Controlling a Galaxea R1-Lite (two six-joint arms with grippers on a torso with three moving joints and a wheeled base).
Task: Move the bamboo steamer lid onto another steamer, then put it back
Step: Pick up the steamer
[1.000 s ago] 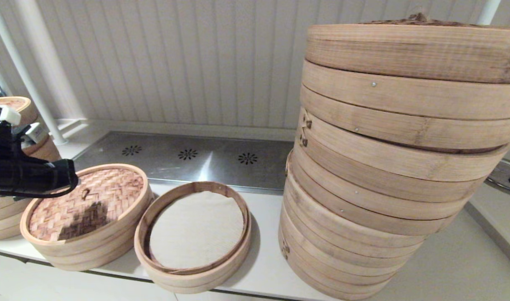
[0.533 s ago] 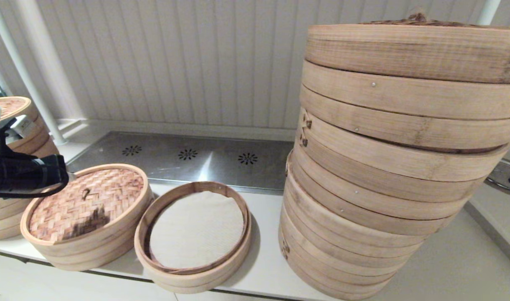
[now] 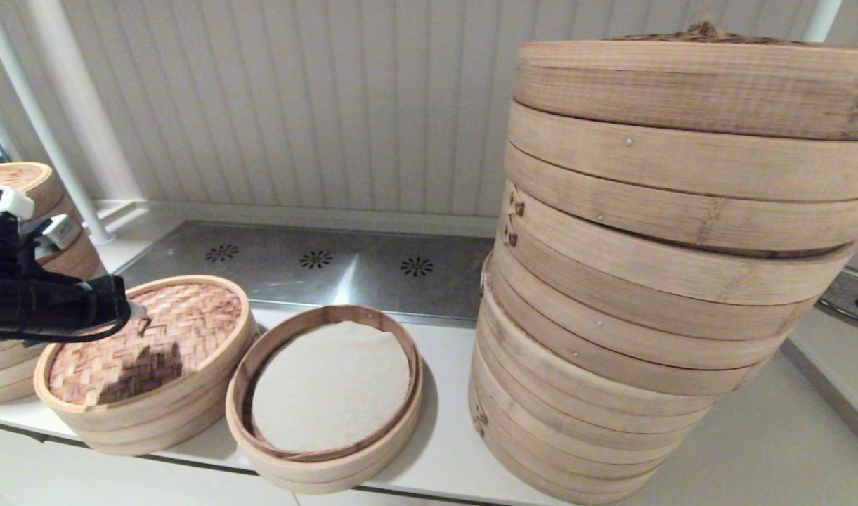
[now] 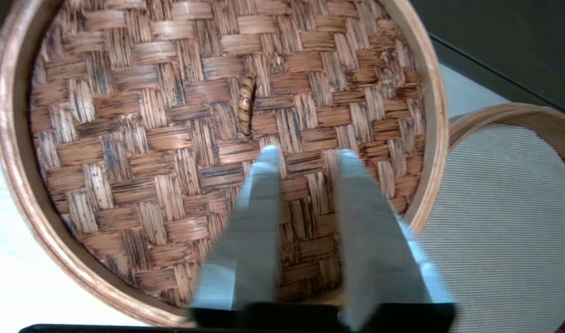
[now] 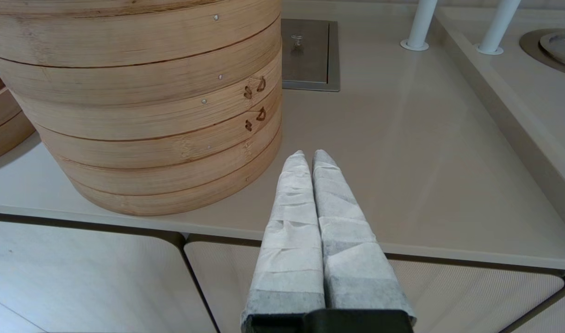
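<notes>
Over the lid [image 4: 171, 138], my left gripper [image 4: 305, 157] hangs a little open, holding nothing. Another steamer [image 3: 327, 393] sits at its 3 o'clock. My right gripper [image 5: 308, 157] is closed, parked.

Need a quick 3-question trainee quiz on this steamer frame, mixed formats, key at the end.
1. True or false: the bamboo steamer lid sits on a small steamer at the counter's left.
2. The left gripper is: A) shut on the lid's loop; B) open above the lid, holding nothing; C) inside the open steamer.
3. Fill in: the open steamer with the white liner stands between the lidded one and the ___ stack.

Key: 1 true; 2 B; 3 tall.
</notes>
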